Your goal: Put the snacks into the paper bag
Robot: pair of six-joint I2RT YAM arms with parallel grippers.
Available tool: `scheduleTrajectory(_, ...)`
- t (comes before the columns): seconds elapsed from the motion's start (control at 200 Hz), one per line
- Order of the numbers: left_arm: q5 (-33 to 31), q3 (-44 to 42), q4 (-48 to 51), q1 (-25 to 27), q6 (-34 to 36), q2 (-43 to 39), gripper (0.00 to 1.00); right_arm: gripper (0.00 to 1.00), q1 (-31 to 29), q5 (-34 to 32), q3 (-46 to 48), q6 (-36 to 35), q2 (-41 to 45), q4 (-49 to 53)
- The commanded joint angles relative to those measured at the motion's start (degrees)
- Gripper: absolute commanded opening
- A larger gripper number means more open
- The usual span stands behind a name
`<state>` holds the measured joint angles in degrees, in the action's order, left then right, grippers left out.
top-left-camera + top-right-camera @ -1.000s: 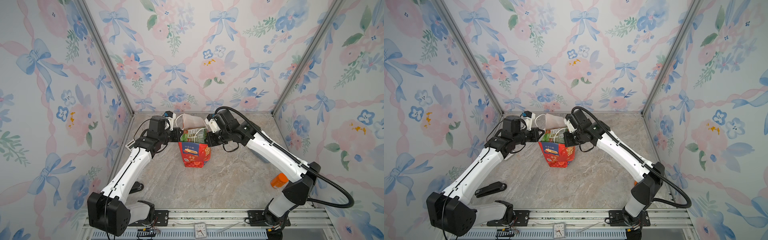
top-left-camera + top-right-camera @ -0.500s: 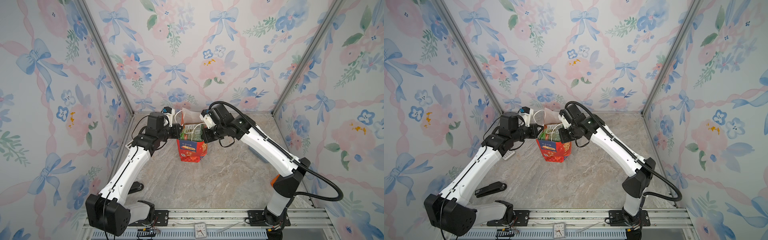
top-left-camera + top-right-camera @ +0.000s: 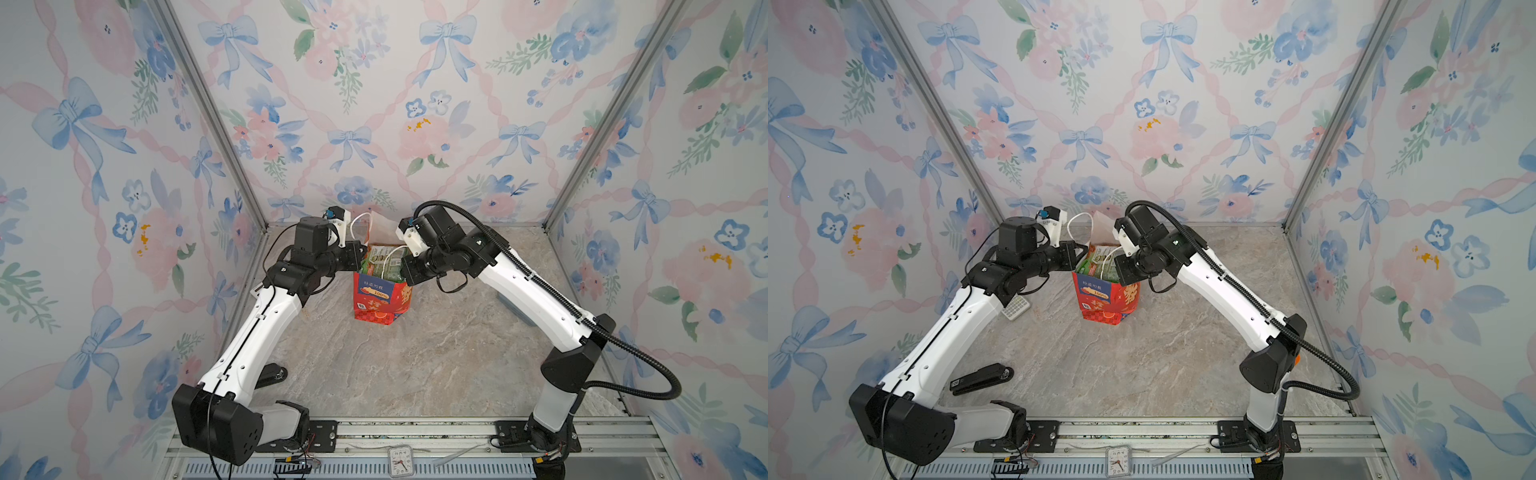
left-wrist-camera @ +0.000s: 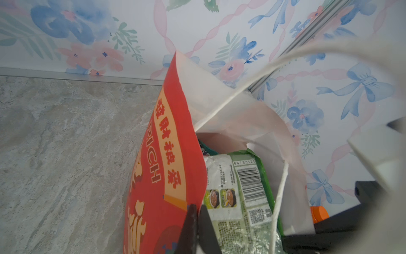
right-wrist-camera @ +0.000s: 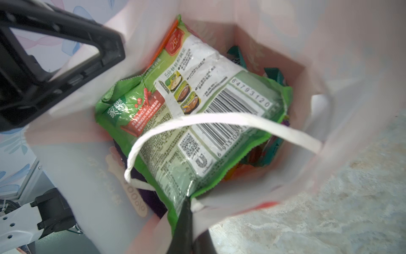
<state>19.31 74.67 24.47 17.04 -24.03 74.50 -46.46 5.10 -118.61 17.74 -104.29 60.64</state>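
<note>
The red paper bag stands upright mid-table, its white inside showing. A green snack packet lies on top inside it, over teal, orange and purple packets. My left gripper is shut on the bag's left wall, one finger outside on the red paper, one inside. My right gripper is shut on the bag's right rim beside the white cord handle. The second cord handle arches up at the bag's back.
A black stapler lies front left, and a white keypad lies under the left arm. A pale blue case shows behind the right arm. An orange bottle cap peeks out past the bag. A small clock sits on the front rail.
Both grippers, still shut on the bag's rim, have shifted the bag a little left and toward the back wall. The right elbow has swung in over the orange-capped bottle.
</note>
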Motion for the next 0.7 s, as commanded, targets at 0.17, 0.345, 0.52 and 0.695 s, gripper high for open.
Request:
scheduleTrajectory(0.17, 2.5, -3.0, -6.4, 1.8, 1.3, 1.6, 0.0, 0.01, 1.2, 1.2, 14.5, 1.6, 4.9, -17.0)
scheduleTrajectory(0.345, 2.4, -5.4, -7.7, 1.8, 0.8, 2.0, 0.04, 0.03, 2.5, 1.8, 20.3, 3.6, 7.5, -20.3)
scheduleTrajectory(0.52, 2.2, -5.8, -7.7, 1.8, 0.4, 1.8, 0.17, 0.12, 2.8, 2.3, 20.6, 3.6, 7.5, -20.3)
scheduleTrajectory(0.695, 2.1, -5.6, -7.6, 1.8, 0.2, 0.3, 0.6, 0.17, 2.7, 2.4, 20.4, 3.4, 7.6, -19.9)
